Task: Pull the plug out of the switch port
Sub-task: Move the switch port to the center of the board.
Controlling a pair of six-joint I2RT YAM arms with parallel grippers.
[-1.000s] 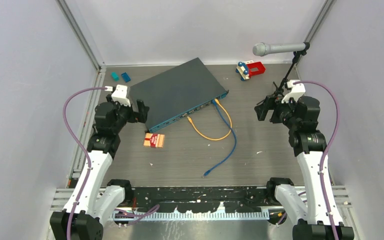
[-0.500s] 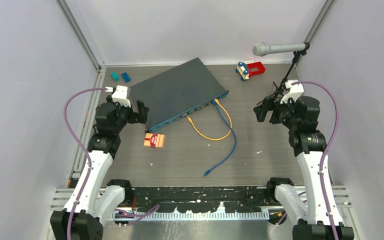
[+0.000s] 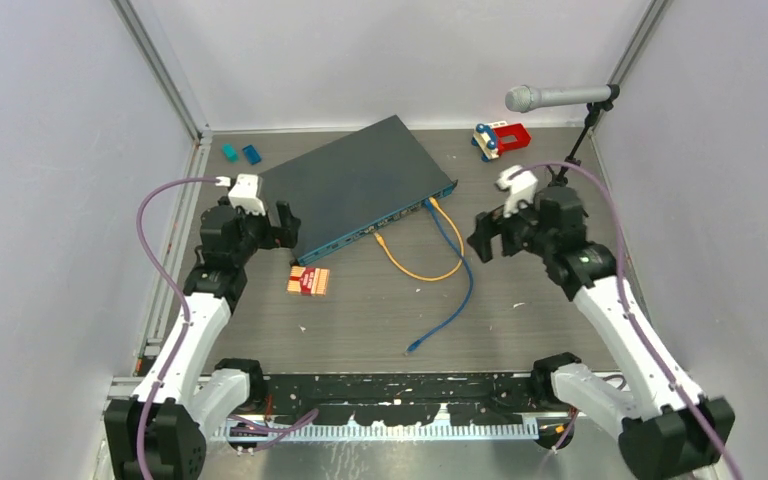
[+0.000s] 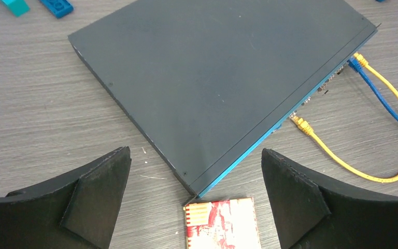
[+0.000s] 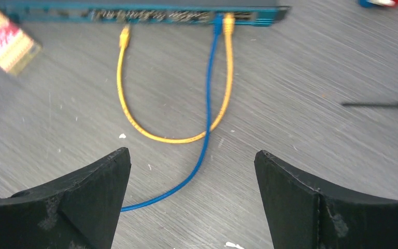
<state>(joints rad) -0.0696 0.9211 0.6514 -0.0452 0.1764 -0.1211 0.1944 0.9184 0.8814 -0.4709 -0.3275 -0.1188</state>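
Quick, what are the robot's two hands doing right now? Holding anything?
Left gripper: open, holding nothing.
Right gripper: open, holding nothing.

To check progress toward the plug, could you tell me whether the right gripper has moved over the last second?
Yes. In the top view the right gripper has shifted toward the switch, away from the microphone stand.
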